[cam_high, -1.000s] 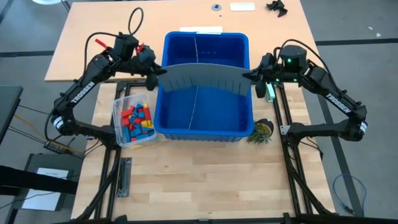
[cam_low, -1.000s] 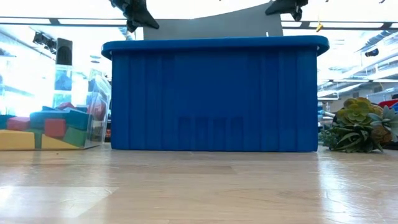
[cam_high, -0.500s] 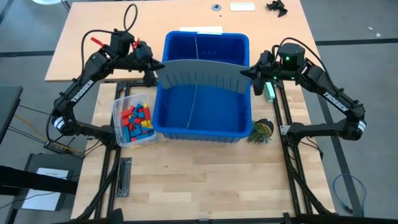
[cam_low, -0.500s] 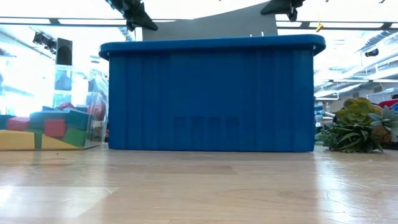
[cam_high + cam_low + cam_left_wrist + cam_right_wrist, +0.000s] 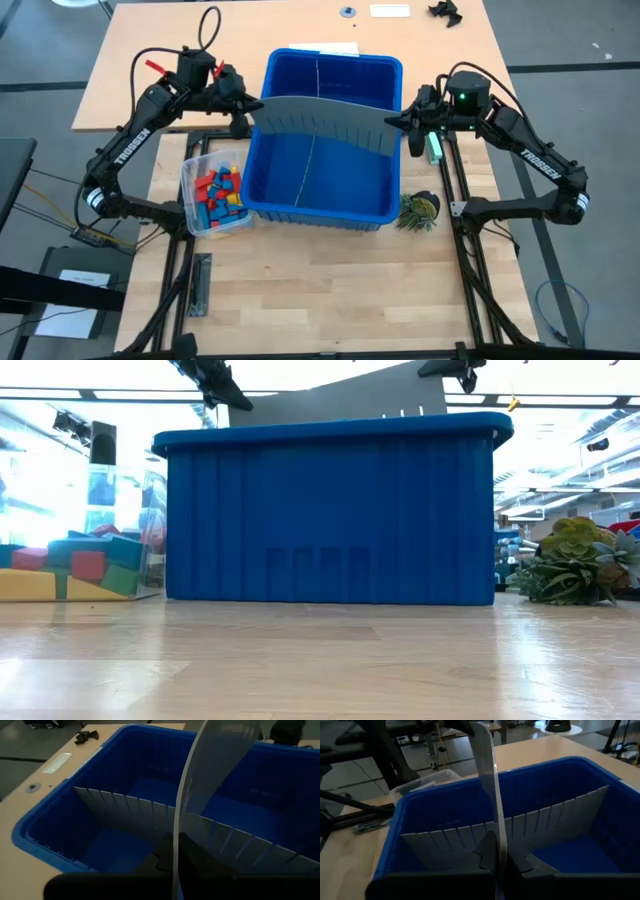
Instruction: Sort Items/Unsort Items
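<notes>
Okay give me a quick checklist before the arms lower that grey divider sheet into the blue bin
1. Left gripper shut on the curved divider sheet: ok.
2. Right gripper shut on its other end: ok.
3. Sheet above the blue bin: ok.
4. Lengthwise divider already standing inside the bin: ok.
5. Sheet's slot lined up with that divider: cannot tell.
6. Toy blocks in their clear box, outside the bin: ok.
</notes>
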Robot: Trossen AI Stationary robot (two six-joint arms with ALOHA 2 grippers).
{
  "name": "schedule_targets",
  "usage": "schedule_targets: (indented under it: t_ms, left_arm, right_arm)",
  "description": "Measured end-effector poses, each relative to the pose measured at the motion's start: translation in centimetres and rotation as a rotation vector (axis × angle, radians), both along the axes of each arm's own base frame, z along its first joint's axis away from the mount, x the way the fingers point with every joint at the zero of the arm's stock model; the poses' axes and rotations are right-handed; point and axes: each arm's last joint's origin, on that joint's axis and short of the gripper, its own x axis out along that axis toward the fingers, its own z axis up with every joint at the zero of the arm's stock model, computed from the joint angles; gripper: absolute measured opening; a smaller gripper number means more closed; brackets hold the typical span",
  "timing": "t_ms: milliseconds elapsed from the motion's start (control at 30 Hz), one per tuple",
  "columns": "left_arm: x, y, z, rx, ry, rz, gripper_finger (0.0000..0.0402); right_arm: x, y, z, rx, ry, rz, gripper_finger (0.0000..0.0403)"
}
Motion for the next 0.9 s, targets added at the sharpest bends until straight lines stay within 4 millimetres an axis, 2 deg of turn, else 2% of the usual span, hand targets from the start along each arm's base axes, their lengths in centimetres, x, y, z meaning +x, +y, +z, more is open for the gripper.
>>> schedule_targets:
  t_ms: [433, 900]
  left_arm:
    - [-0.05, 0.09, 0.01, 0.108, 0.06, -0.038, 0.0015]
    - [-0.44, -0.24, -0.56, 0.064, 0.114, -0.064, 0.0016]
  right_arm:
    - [0.65, 0.71, -0.13, 0.028, 0.0, 0.048, 0.0002]
    - [0.62, 0.69, -0.41, -0.08, 0.066, 0.034, 0.0006]
